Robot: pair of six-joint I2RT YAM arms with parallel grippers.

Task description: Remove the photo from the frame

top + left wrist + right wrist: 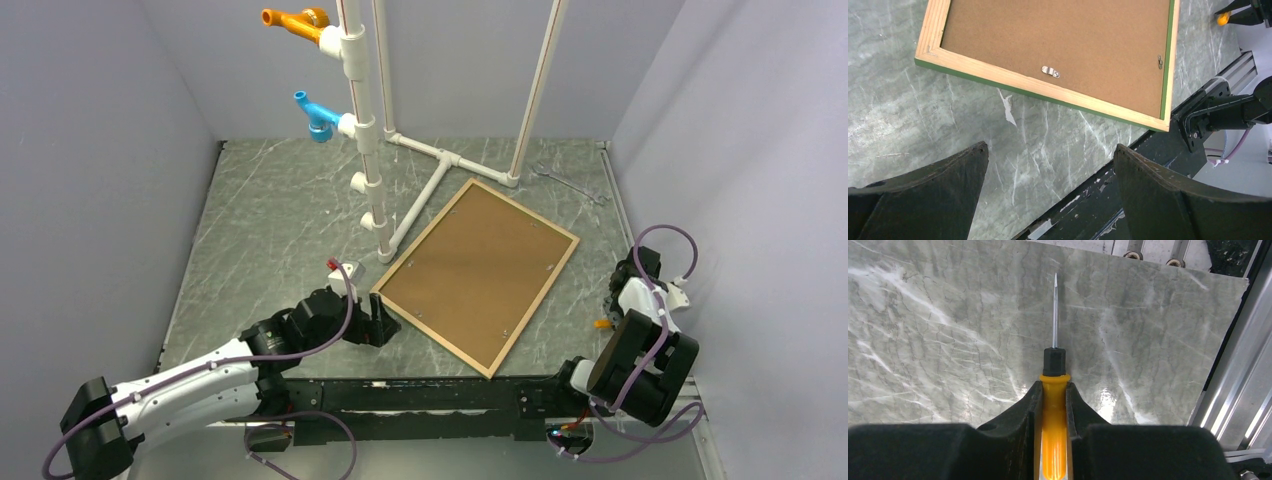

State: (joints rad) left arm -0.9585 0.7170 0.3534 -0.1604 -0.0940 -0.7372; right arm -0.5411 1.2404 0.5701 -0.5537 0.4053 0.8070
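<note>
The frame (1023, 81) lies face down ahead of the open left end effector (1050, 150); probably stiff and light, best released at its clips (1050, 71). The right end effector (1054, 385) grips a screwdriver (1054, 362).

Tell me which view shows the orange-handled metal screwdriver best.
Right wrist: the orange-handled metal screwdriver shows shaft, tip and handle clamped in the right tool. Top external and left wrist show only an orange speck.
</note>
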